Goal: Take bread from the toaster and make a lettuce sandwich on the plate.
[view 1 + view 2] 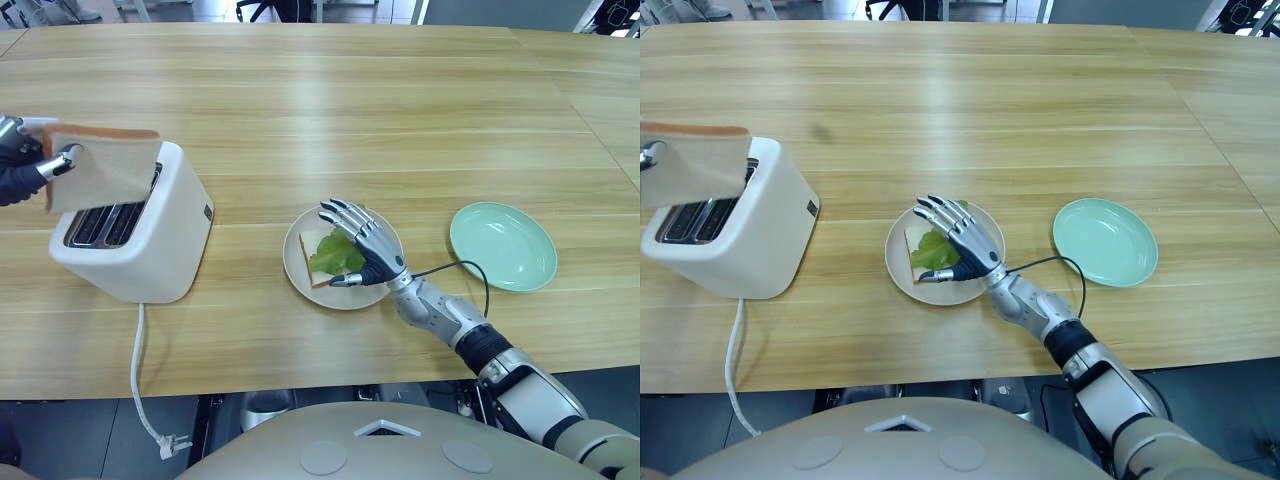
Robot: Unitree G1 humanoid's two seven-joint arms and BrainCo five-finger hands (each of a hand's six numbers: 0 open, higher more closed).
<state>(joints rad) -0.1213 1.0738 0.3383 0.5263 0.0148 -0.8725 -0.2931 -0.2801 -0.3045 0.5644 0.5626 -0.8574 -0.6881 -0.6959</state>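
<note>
While my left hand (22, 165) is clamped on the top slice (100, 168) just above the toaster (150, 250), the plate (345, 299) already carries a bottom slice (306, 263) under lettuce (335, 254), so I judge only the capping is left. My right hand (366, 242), fingers spread and holding nothing, hovers over that plate and would block the drop; open table (250, 215) lies between toaster and plate.

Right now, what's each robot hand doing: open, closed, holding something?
Left robot hand: closed on a bread slice above the toaster.
Right robot hand: open, over the lettuce on the plate.
</note>
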